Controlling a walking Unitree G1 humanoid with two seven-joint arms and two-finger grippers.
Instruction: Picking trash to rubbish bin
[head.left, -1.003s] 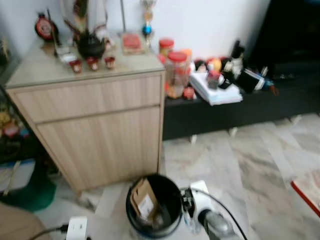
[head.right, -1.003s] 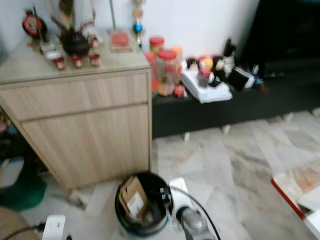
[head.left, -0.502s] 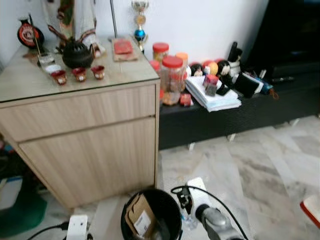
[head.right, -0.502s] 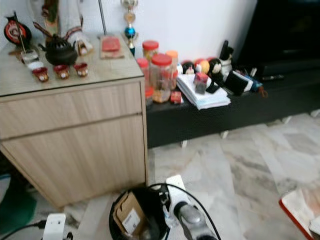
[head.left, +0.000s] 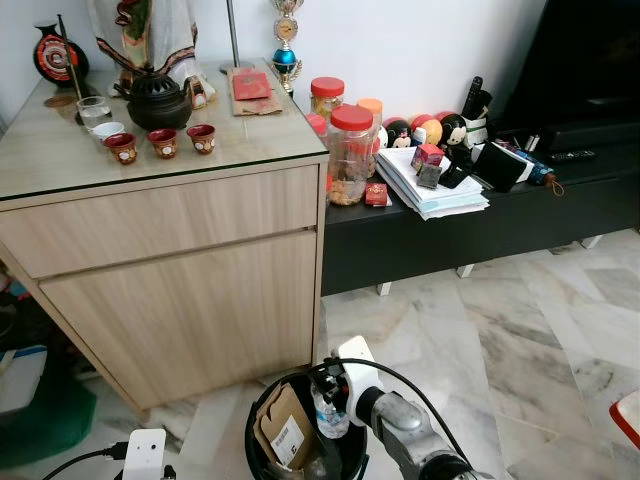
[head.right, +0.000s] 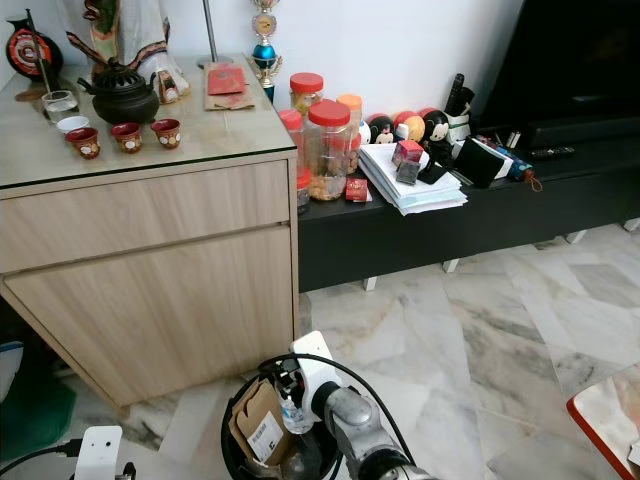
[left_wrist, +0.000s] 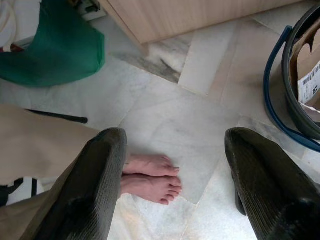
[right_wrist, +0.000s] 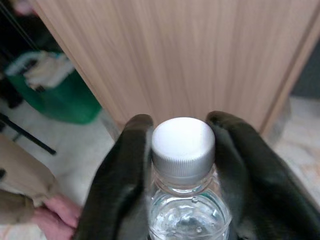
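1. The right gripper (right_wrist: 182, 165) clamps a clear plastic bottle (right_wrist: 186, 200) by the neck, one black finger (right_wrist: 122, 175) on each side just below the white cap (right_wrist: 183, 142).
2. From the head camera, the bottle (head.left: 329, 412) hangs upright over the open mouth of the black bin (head.left: 262, 462), at the rim nearest the right arm.
3. A brown cardboard piece (head.left: 283, 430) with a white label lies inside the bin, beside the bottle.
4. The bin stands on the marble floor (head.left: 480, 330) in front of a wooden cabinet (head.left: 180, 280).
5. The left gripper (left_wrist: 175, 165) hangs low with its fingers (left_wrist: 100, 170) spread wide apart and nothing between them.
6. Below it, a person's bare feet (left_wrist: 150, 177) stand on the floor, a beige trouser leg (left_wrist: 40, 145) beside them.
7. The bin's edge, ringed by a blue band (left_wrist: 272, 95), sits just off the left gripper's far finger.
8. A teapot (head.left: 158, 98) and small red cups (head.left: 163, 142) sit on the cabinet top.
9. Red-lidded jars (head.left: 350, 150) and a stack of papers (head.left: 432, 192) crowd the low black bench (head.left: 500, 220) next to the cabinet.
10. A green bag (left_wrist: 55, 50) lies on the floor by the cabinet's corner.
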